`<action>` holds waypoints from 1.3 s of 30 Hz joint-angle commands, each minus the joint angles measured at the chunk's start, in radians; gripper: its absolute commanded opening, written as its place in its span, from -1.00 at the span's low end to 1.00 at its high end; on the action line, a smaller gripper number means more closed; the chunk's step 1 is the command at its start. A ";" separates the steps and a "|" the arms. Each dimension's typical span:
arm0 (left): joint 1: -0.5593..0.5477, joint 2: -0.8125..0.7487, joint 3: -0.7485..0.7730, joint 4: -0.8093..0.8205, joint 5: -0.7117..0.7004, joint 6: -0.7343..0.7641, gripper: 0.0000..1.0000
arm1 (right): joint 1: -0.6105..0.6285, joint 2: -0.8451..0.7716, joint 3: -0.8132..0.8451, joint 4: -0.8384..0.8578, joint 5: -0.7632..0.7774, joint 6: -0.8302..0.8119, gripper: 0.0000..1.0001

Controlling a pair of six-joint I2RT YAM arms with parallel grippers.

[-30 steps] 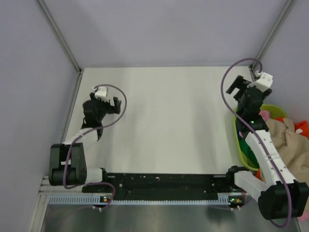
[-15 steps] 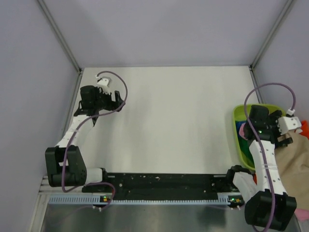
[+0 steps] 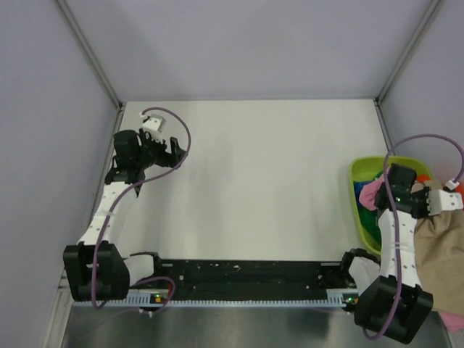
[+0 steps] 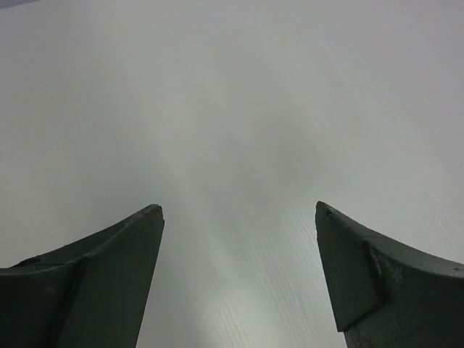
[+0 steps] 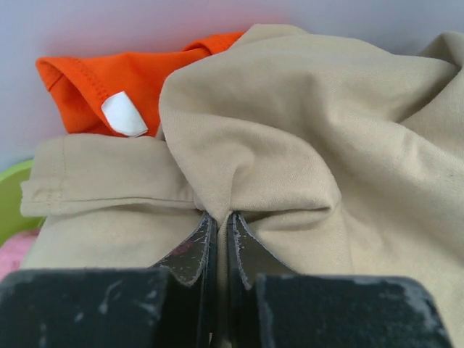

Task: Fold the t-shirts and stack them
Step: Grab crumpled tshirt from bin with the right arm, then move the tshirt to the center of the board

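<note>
No text, number or brand can be read in any view. The only label is a small white tag [image 5: 123,114] sewn on the orange t-shirt [image 5: 76,83], and its face looks blank.

White table [image 3: 254,181], lavender walls [image 3: 254,43], metal corner posts [image 3: 88,52]

basket [image 3: 357,210] right of table [image 3: 268,181] | t-shirts [image 3: 442,250] in basket, spilling right | left pincer [image 3: 172,150] far-left
</note>
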 commanded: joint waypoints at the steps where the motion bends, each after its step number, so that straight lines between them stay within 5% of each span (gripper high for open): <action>1: -0.003 -0.036 -0.009 0.009 0.003 0.034 0.78 | 0.007 -0.049 0.076 0.138 -0.157 -0.231 -1.00; 4: -0.003 -0.042 -0.006 0.007 -0.016 0.047 0.77 | 0.063 -0.067 0.091 0.359 -0.452 -0.496 -1.00; 10: 0.000 -0.045 0.007 -0.013 -0.075 0.075 0.78 | 0.275 -0.040 0.262 0.458 -0.724 -0.744 -1.00; 23: 0.038 0.001 0.090 -0.102 -0.224 0.070 0.79 | 1.115 0.281 0.664 0.493 -1.250 -1.148 -1.00; 27: 0.067 -0.008 0.093 -0.103 -0.237 0.072 0.80 | 1.139 0.385 0.682 0.714 -1.470 -0.926 -1.00; 34: 0.075 -0.024 0.107 -0.134 -0.252 0.089 0.82 | 1.108 0.486 0.639 0.603 -1.162 -0.869 -1.00; 39: 0.074 -0.027 0.080 -0.126 -0.214 0.103 0.82 | 0.956 0.557 0.527 0.510 -1.168 -0.756 -1.00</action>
